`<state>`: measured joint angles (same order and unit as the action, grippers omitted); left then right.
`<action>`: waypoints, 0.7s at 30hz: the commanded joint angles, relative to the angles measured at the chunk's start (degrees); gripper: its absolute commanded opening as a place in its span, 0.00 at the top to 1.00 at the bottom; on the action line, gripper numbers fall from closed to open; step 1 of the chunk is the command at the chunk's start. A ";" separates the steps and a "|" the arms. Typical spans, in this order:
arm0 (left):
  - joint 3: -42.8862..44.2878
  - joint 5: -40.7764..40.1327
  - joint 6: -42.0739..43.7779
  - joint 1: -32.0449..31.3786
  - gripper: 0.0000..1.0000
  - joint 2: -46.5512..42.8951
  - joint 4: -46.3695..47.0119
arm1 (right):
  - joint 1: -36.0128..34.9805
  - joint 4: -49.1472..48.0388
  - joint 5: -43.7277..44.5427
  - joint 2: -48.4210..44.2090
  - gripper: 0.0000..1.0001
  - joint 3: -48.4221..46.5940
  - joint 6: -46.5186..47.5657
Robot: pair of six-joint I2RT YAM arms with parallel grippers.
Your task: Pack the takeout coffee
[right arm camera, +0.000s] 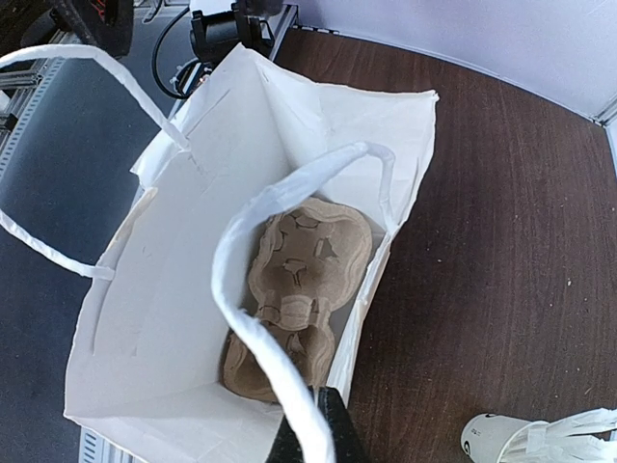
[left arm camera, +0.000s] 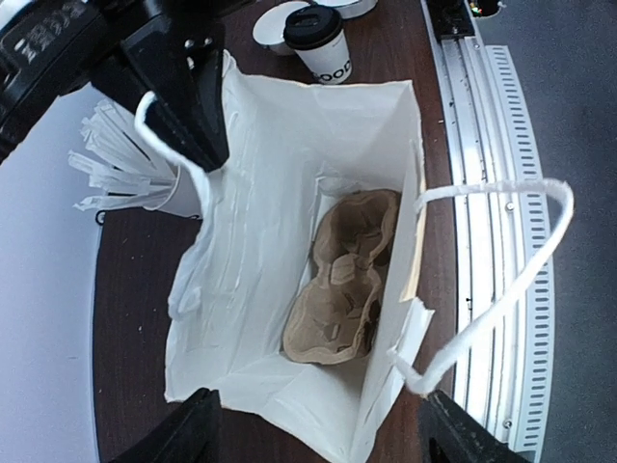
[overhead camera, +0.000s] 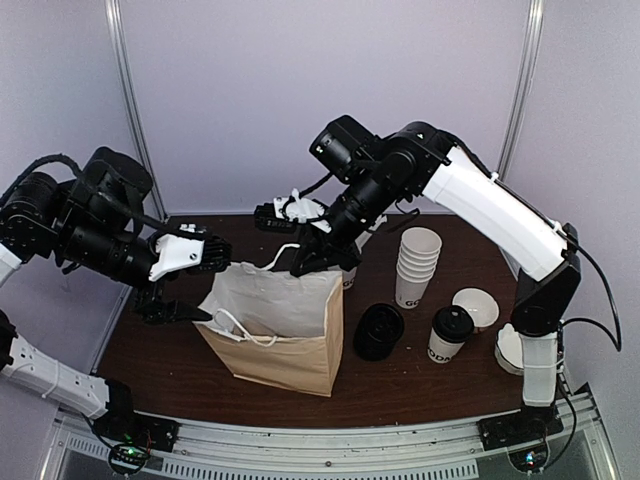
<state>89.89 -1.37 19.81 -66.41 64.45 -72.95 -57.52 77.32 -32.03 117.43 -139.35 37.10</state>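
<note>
Paper bag (overhead camera: 285,335) stands open, right gripper (right arm camera: 307,432) pinched shut on its far handle (right arm camera: 227,253) and left gripper (left arm camera: 318,426) wide open, empty, at the left rim; coffee (overhead camera: 450,335) sits on the table (overhead camera: 150,350) right of it, so hold the mouth wide.

Cut off at the bottom edge: right gripper (right arm camera: 308,431), overlapped by the bag handle (right arm camera: 253,333); cannot tell if clamped. Cropped likewise: left gripper (left arm camera: 318,415). Well ahead of it, takeout coffee (left arm camera: 323,43) lettering only partly readable.

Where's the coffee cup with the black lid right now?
Top view: the coffee stands on the table right of the bag, beside a black round object.
</note>
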 commanded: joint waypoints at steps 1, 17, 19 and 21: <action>3.95 8.00 -1.55 0.14 0.25 3.23 -0.08 | 0.12 -0.58 0.18 1.11 1.00 -0.95 -0.69; 15.21 3.96 -3.80 0.16 1.00 10.74 -2.15 | -1.73 -5.86 3.32 0.83 1.00 -6.76 -5.10; 19.12 2.66 -3.53 0.15 1.00 11.24 -3.88 | -2.50 -8.21 7.22 1.05 1.00 -9.12 -5.93; 20.21 0.19 -3.26 0.17 1.00 11.01 -3.89 | -2.69 -8.94 9.18 2.15 1.00 -12.87 -5.12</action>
<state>105.58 2.74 16.97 -66.41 76.58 -76.27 -58.98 73.60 -28.36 118.58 -146.23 33.56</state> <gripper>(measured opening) 0.014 0.010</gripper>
